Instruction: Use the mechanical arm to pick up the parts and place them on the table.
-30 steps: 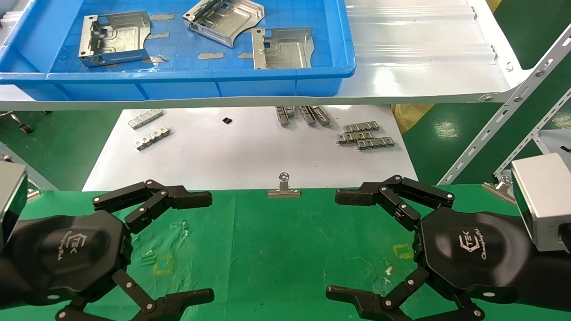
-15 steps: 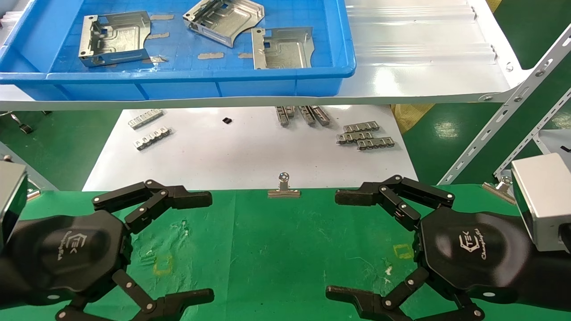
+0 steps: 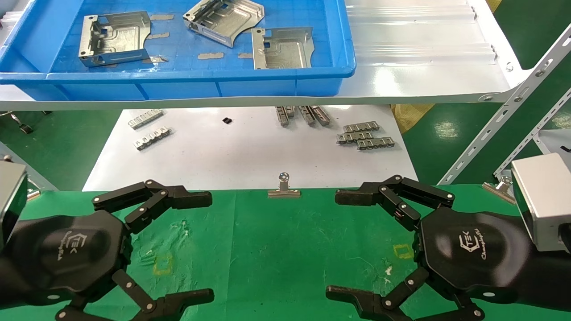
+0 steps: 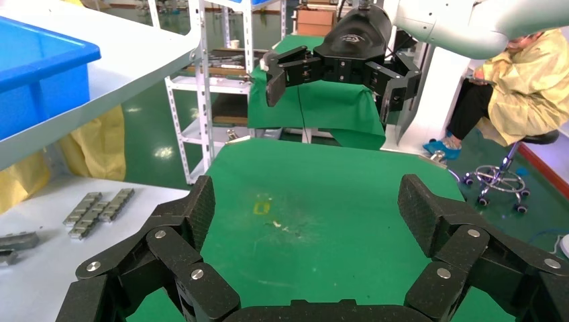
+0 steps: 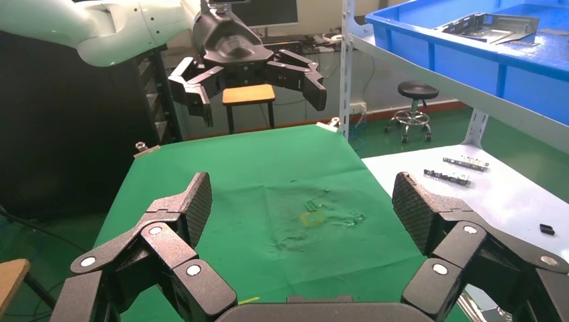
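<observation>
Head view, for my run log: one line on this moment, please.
left pincer: open, over table | right pincer: open, over table | parts: three in blue tray

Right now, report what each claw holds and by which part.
Nothing is held. Left claw and right claw hang open over the table; the parts lie in the blue tray.

I see a blue plastic tray (image 3: 187, 82) on a white metal shelf (image 3: 424, 67), far ahead of both tools. Below the shelf, a white board (image 3: 245, 156) carries small toothed metal strips: two ahead of the left tool (image 3: 149, 131), a cluster ahead of the right tool (image 3: 363, 136), more under the shelf edge (image 3: 303, 114). A small black chip (image 3: 227, 120) lies between them. A silver binder clip (image 3: 283, 187) sits midway between the tools.
</observation>
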